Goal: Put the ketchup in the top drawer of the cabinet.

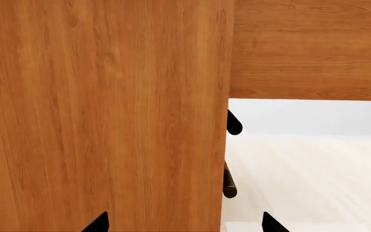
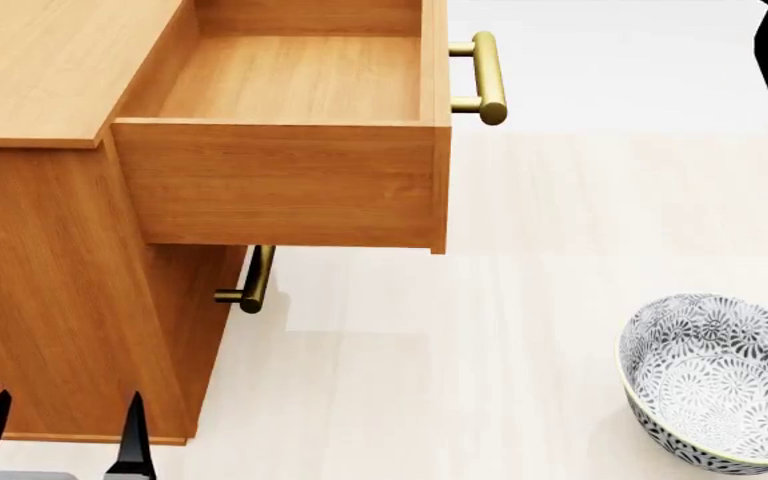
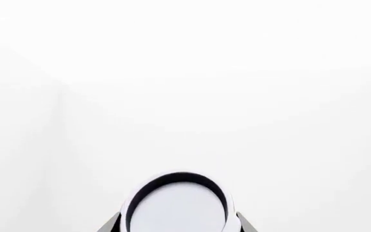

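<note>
From my head camera the cabinet (image 2: pixel 51 330) fills the left side, orange-brown wood with a flat top, standing on a pale cream tabletop (image 2: pixel 491 340) with faint plank grain. The top drawer (image 2: pixel 277 180) is pulled well out, its inside bare wood, and its brass bar handle (image 2: pixel 486 77) juts from the front. Below it I see the lower drawer's handle (image 2: pixel 253 281), with that drawer pushed in. A patterned grey-and-white bowl (image 2: pixel 720 385) sits on the tabletop well apart from the cabinet, at my right. The backdrop beyond is plain white, with no room detail to read.

My left pincer (image 2: pixel 59 432) shows at the bottom edge beside the cabinet's side panel, its black fingertips (image 1: pixel 98 223) spread with nothing between them; its wrist camera looks close along the wood.

My right arm is only a dark shape at the right edge of the head view. In the right wrist view, my right pincer (image 3: pixel 178 223) is pinching the ketchup (image 3: pixel 176 208), seen end-on as a pale round top with a dark rim, against blank white
</note>
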Controlling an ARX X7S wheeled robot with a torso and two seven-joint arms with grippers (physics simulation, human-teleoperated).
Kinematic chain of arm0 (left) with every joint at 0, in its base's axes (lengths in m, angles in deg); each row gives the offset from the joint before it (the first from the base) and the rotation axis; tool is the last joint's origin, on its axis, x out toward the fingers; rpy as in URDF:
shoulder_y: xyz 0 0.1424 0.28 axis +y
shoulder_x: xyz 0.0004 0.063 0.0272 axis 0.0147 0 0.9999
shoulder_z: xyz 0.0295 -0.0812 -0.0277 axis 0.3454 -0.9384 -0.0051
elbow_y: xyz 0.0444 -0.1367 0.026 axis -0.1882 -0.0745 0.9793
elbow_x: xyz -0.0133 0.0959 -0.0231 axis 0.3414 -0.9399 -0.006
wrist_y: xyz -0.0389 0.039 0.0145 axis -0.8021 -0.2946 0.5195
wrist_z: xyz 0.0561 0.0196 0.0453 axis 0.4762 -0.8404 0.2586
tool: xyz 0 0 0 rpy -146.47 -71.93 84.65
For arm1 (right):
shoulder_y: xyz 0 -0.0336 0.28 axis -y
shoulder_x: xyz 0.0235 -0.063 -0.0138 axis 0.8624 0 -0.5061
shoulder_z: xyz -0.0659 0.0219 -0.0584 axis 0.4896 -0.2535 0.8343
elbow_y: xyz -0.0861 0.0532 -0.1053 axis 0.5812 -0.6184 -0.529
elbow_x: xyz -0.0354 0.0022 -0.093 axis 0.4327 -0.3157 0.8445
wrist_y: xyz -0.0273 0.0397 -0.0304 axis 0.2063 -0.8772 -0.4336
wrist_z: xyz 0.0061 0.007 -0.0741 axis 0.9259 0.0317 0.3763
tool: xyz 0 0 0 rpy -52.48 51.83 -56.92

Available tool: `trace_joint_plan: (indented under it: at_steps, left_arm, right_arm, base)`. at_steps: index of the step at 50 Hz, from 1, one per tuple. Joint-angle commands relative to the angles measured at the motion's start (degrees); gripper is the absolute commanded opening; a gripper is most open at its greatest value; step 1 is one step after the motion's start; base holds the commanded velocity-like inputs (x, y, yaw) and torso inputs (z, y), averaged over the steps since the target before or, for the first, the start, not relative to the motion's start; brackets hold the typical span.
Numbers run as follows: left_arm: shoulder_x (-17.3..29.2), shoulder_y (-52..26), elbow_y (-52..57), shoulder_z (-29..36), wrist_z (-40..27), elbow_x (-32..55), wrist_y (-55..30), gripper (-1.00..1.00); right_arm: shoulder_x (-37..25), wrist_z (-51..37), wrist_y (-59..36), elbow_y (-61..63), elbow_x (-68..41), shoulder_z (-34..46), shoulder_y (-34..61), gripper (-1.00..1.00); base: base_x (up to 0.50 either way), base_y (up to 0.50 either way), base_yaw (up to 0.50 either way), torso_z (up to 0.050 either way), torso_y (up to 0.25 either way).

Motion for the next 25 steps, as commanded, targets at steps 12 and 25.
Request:
trace_joint_plan:
  at_steps: [12, 25]
  left_arm:
    - [0.19, 0.1, -0.45, 0.31, -0.31, 0.34, 0.61, 1.0]
    - [0.26, 0.31, -0.86, 0.54, -0.42, 0.47, 1.18, 1.0]
  right_arm:
    - [19.65, 16.69, 22.66, -56.49, 12.58, 5.52, 17.47, -1.0]
    - [23.84, 19.52, 17.39, -57.58, 25.62, -6.23, 15.28, -1.0]
  base:
    - [0.0, 0.0, 0.0, 0.0, 0.0]
    - [0.0, 0.0, 0.0, 0.0, 0.0]
